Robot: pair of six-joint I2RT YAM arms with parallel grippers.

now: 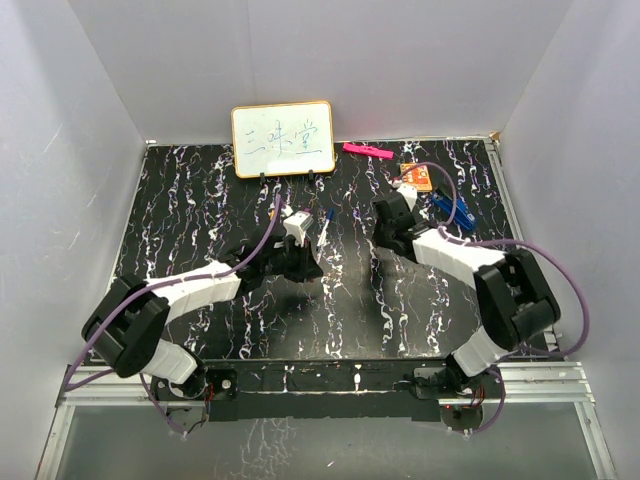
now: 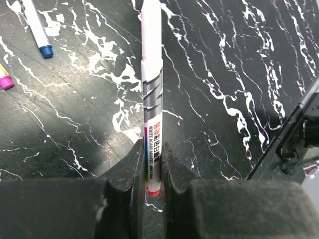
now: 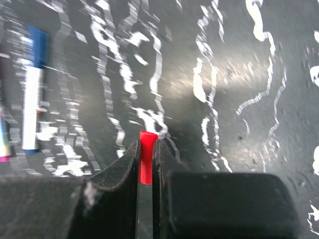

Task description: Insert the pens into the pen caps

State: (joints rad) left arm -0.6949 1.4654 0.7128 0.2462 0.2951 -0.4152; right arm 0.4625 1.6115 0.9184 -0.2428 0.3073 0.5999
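I saw my left tool (image 2: pixel 152 172) pinching a white pen (image 2: pixel 151 74) near its red end, its barrel reaching out over the desk (image 2: pixel 234 74). My right tool (image 3: pixel 145 152) pinched the red cap (image 3: pixel 147 139).

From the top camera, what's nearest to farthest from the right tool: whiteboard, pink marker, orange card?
1. Orange card, just behind the right tool, slightly right.
2. Pink marker, farther back, near the table's far edge.
3. Whiteboard, back left.

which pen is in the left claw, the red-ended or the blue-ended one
The red-ended pen, clamped in the left claw; the blue-ended pen lies loose on the table, untouched.
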